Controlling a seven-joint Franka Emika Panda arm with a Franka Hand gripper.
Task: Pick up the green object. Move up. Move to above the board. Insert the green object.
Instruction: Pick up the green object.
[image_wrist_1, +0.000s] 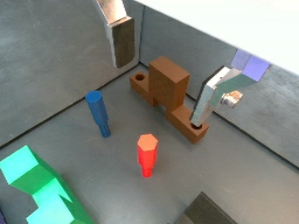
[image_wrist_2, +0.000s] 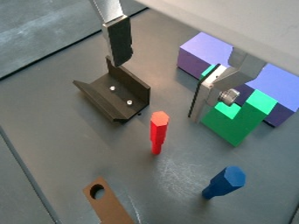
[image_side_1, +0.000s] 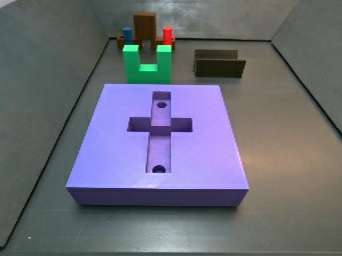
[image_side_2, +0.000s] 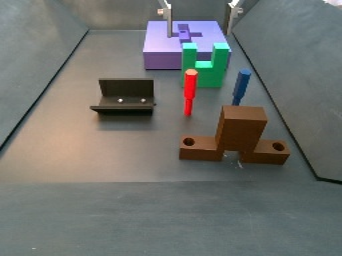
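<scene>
The green object (image_side_1: 147, 62), a bright green U-shaped block, stands on the floor just beyond the far end of the board (image_side_1: 107, 150), a big purple slab with a cross-shaped recess. Both also show in a side view, the green object (image_side_2: 205, 60) in front of the board (image_side_2: 160, 48). My gripper (image_wrist_2: 160, 83) is open and empty, high above the floor. Its silver fingers (image_wrist_2: 117, 39) spread wide. In a wrist view the green object (image_wrist_2: 239, 114) lies just outside one finger. In a wrist view the gripper (image_wrist_1: 160, 92) hangs over a red peg, with the green object (image_wrist_1: 41, 188) off to the side.
A brown block (image_side_2: 238, 135) with two end holes, a red peg (image_side_2: 190, 90) and a blue peg (image_side_2: 242, 87) stand near the green object. The fixture (image_side_2: 123, 97) stands on the floor apart from them. Grey walls enclose the floor.
</scene>
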